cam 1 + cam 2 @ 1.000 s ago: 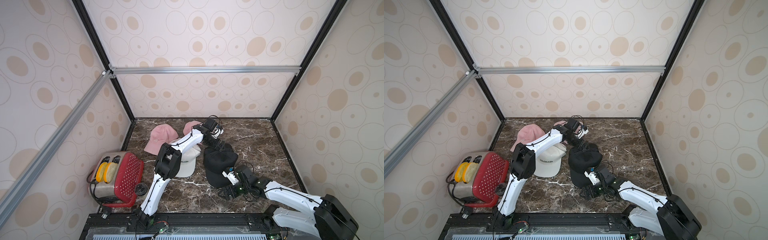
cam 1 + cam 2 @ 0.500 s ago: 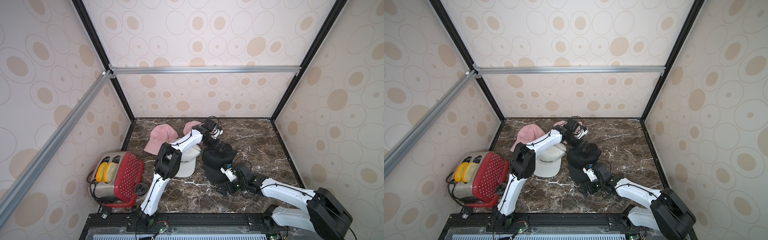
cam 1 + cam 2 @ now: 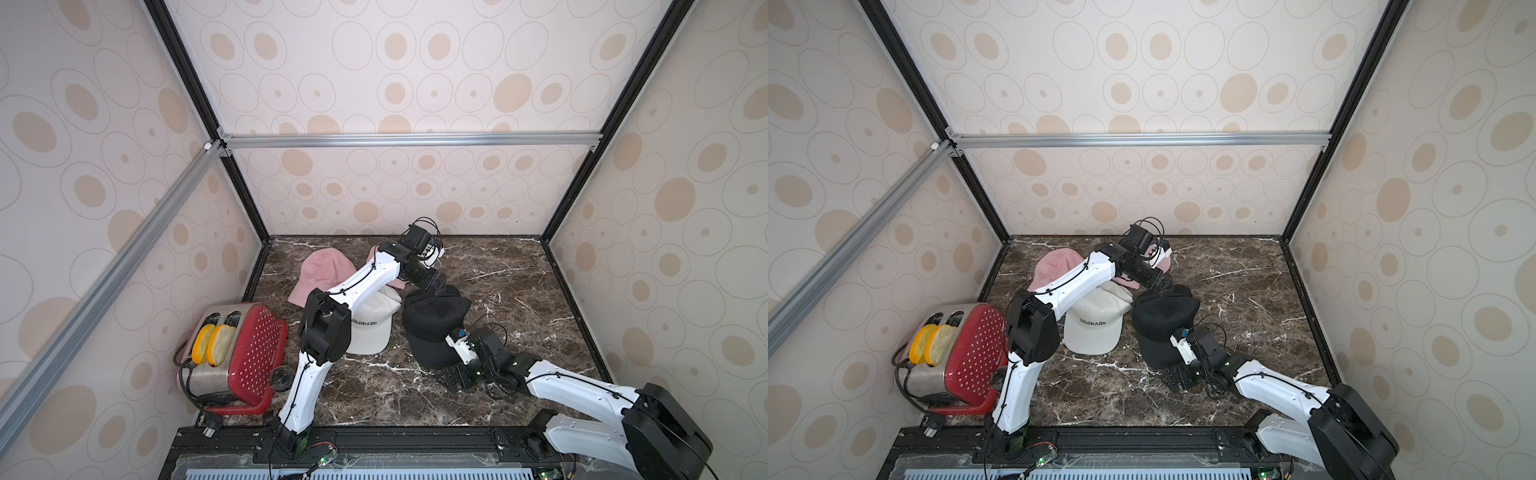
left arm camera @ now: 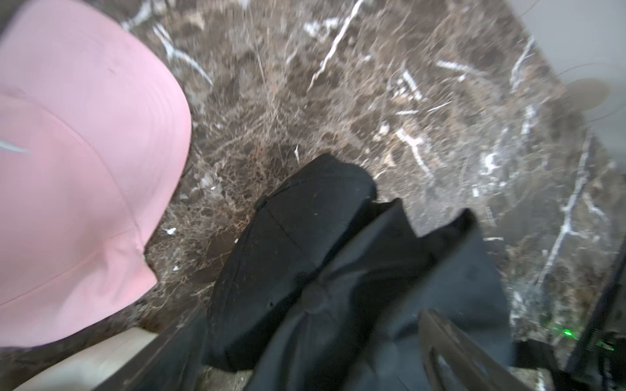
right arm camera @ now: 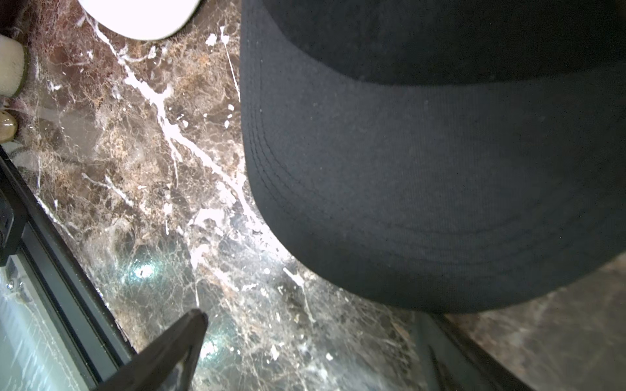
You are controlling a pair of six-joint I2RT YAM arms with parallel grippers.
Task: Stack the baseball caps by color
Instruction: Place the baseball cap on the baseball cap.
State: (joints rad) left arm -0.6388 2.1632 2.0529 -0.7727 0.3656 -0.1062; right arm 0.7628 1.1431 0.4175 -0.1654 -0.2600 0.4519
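Both top views show the black caps [image 3: 434, 322] [image 3: 1163, 320] piled mid-table, brims toward the front rail. How many are in the pile I cannot tell. Just left of the pile sits a white cap [image 3: 370, 328] [image 3: 1092, 328] lettered "COLORADO", with more white fabric showing behind its crown. Behind that, near the back left corner, lies a pink cap [image 3: 320, 272] [image 3: 1054, 264]. A second pink cap [image 3: 1165, 262] is mostly hidden under the left arm.

The left gripper [image 3: 441, 287] hangs over the back of the black pile. In the left wrist view its fingers [image 4: 450, 348] stand wide apart with black crown fabric [image 4: 305, 243] between them. The view is blurred, so I cannot tell whether they touch the fabric, and nothing is pinched. A pink brim [image 4: 84, 152] fills one side of that view.

The right gripper [image 3: 452, 365] [image 3: 1177, 360] sits low at the front edge of the black brim. In the right wrist view one finger [image 5: 169, 352] lies over bare marble and the other is near the brim [image 5: 423, 169]. The jaws are spread wide and grip nothing.

The marble table [image 3: 519, 291] also carries a silver toaster [image 3: 203, 376] at front left. It holds two yellow slices [image 3: 214, 345] and leans in a red basket [image 3: 257, 353].
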